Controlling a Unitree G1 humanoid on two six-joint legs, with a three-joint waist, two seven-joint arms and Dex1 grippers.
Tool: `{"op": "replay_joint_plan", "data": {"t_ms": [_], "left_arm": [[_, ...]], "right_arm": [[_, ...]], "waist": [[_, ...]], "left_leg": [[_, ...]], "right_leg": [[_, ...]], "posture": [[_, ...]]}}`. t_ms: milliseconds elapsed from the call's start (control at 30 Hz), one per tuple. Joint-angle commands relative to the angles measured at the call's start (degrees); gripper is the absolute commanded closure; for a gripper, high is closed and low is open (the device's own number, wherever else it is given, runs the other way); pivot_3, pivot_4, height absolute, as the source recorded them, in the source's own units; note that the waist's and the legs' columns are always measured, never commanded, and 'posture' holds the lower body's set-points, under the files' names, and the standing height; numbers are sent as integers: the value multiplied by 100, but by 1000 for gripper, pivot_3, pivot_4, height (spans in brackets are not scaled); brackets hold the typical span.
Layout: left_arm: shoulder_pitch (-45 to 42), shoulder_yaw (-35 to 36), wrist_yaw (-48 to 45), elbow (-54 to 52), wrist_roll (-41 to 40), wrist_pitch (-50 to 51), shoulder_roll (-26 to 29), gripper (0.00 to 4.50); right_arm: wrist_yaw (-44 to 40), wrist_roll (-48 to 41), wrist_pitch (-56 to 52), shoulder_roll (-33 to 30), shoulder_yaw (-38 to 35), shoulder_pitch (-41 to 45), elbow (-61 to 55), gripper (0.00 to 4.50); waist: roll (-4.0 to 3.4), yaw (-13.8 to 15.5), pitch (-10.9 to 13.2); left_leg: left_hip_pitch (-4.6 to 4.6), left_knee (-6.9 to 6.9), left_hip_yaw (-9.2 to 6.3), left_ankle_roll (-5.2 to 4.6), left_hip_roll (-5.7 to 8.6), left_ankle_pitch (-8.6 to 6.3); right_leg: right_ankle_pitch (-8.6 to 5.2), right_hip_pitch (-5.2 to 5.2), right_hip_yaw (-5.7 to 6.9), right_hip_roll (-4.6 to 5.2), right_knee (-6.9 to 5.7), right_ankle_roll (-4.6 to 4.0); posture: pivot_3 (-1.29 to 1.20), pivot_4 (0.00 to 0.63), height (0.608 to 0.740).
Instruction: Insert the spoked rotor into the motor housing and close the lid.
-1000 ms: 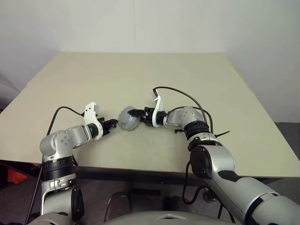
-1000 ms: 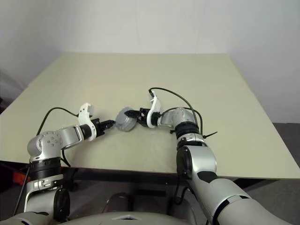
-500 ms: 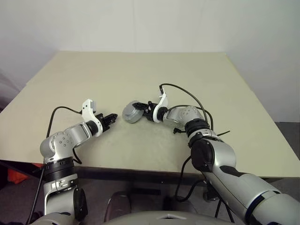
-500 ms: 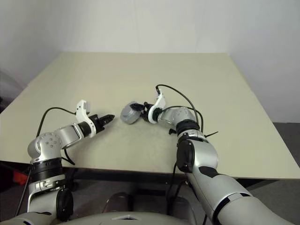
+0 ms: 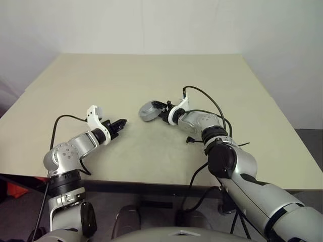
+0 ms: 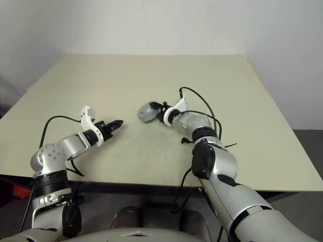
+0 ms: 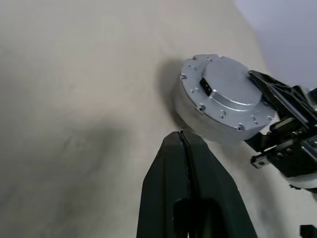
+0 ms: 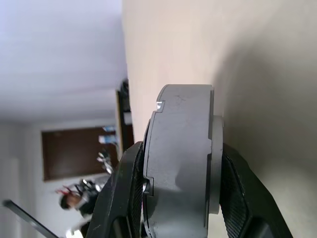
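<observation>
Right gripper [image 5: 162, 109] is clamping the motor housing [image 5: 150, 111] edgewise above the table [image 5: 212, 80]; any slip is dropping it. Left gripper [image 5: 121, 123] is sitting pinched closed, empty.

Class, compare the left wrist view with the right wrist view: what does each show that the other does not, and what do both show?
Left wrist view alone: the left gripper, shut and empty, and the motor housing seen on its flat bolted face. Right wrist view alone: the housing edge-on, clamped between the right gripper fingers, with a room behind. Both share the housing, held by the right gripper, and the beige table.
</observation>
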State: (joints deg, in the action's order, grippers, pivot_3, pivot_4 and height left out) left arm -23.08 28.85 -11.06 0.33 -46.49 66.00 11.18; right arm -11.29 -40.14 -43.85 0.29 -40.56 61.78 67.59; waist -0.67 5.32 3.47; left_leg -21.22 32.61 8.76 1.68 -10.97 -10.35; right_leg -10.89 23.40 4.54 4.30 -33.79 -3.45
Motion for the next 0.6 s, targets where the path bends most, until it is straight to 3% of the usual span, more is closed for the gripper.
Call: {"op": "replay_joint_plan", "data": {"t_ms": [33, 333, 433, 600], "left_arm": [[-184, 451, 224, -81, -431, -191, -123, 4500], [-453, 1518, 1070, 289, -1726, -488, -458, 4500], [-420, 1543, 1130, 285, -1995, -602, -445, 3924], [-368, 1426, 1193, 267, -2305, -729, -449, 2271]], "right_arm": [[-15, -563, -28, 69, -345, 494, -174, 2525], [51, -1078, -449, 100, -514, 794, -519, 2525], [89, -1126, -465, 96, -493, 773, -558, 2525], [122, -1115, -442, 80, -463, 767, -528, 2525]], "waist": [[3, 2, 5], [20, 16, 18], [29, 26, 24], [33, 25, 26]], "left_leg": [[-2, 1, 1, 0, 0, 0], [-9, 19, 2, -7, -2, -4], [-14, 19, 1, -7, -2, -5], [-18, 24, 1, -7, -2, -5]], "right_leg": [[0, 1, 0, 0, -1, 0], [1, -1, 3, 0, -4, 0], [1, -1, 4, 0, -3, 0], [2, -1, 6, 0, -4, 1]], "posture": [[0, 0, 740], [0, 0, 740], [0, 0, 740], [0, 0, 740]]}}
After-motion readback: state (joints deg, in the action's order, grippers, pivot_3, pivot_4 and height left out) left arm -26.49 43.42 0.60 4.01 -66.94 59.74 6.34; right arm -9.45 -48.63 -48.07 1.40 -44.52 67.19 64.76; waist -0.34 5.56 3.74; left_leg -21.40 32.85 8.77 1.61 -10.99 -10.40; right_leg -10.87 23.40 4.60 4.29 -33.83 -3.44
